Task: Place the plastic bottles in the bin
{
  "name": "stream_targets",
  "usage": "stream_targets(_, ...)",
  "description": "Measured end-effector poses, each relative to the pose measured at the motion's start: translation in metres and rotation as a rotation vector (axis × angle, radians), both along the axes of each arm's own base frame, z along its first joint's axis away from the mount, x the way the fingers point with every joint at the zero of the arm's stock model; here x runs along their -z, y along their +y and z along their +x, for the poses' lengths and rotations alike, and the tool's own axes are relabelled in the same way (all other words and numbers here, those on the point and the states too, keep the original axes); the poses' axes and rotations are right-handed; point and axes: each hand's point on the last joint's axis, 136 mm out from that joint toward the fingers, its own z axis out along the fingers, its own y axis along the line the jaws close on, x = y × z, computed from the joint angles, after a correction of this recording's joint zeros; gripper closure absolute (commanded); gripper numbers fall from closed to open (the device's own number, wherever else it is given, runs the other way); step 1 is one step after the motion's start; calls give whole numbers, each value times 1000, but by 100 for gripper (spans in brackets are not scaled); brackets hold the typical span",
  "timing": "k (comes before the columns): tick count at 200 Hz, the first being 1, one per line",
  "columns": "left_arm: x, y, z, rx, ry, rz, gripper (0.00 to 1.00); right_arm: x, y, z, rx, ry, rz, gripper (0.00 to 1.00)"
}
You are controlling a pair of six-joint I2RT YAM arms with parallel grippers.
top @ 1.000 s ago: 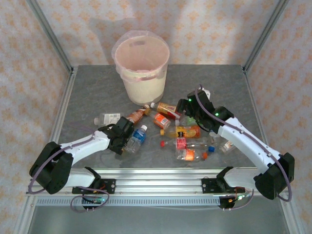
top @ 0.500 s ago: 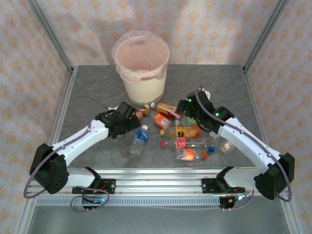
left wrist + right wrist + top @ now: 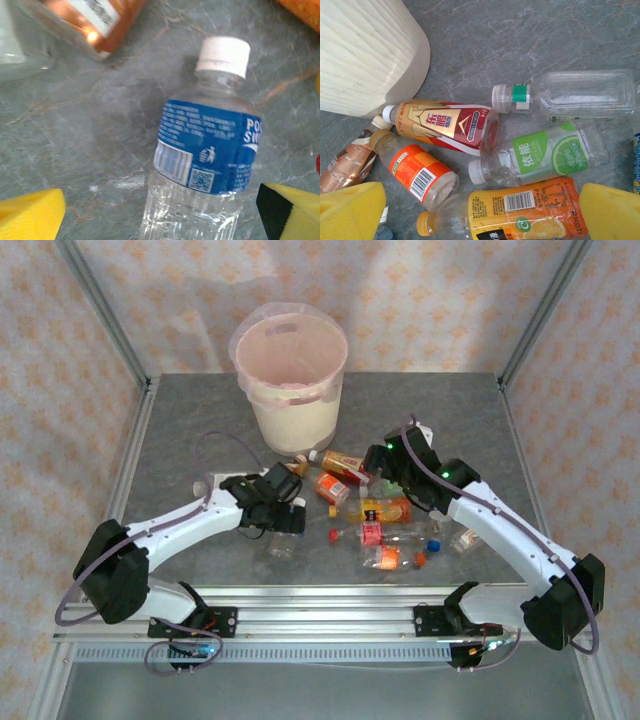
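Our left claw (image 3: 160, 215) and right claw (image 3: 480, 212) gape empty; closing off-centre, we could squirt the round blue-labelled bottle (image 3: 205, 150) away.

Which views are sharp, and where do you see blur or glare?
Left wrist: soft, small print on the blue-label bottle unreadable, glare on the orange bottle. Right wrist: sharp, green-label bottle legible. Top external: even light, soft shadows on the back wall.

You're probably looking at a robot lab cell: grey marble-look tabletop (image 3: 200, 420), bare aluminium frame posts (image 3: 104, 310) at its corners, peach flower-patterned backdrop panels (image 3: 430, 300) behind, slotted aluminium rail (image 3: 320, 615) along the near edge.
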Motion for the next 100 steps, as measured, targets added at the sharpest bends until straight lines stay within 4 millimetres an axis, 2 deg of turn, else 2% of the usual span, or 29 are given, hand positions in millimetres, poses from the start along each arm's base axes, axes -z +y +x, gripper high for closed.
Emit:
stream_targets(52, 27, -2, -2, 17, 61, 63, 1, 0, 0, 0, 3, 1, 2, 0)
stream_targets(76, 39, -4, -1, 15, 80, 77, 5, 0, 0, 0, 3, 1, 2, 0)
stream_targets(100, 46, -7, 1, 12, 87, 82, 15, 0, 0, 0, 3, 2, 2, 0)
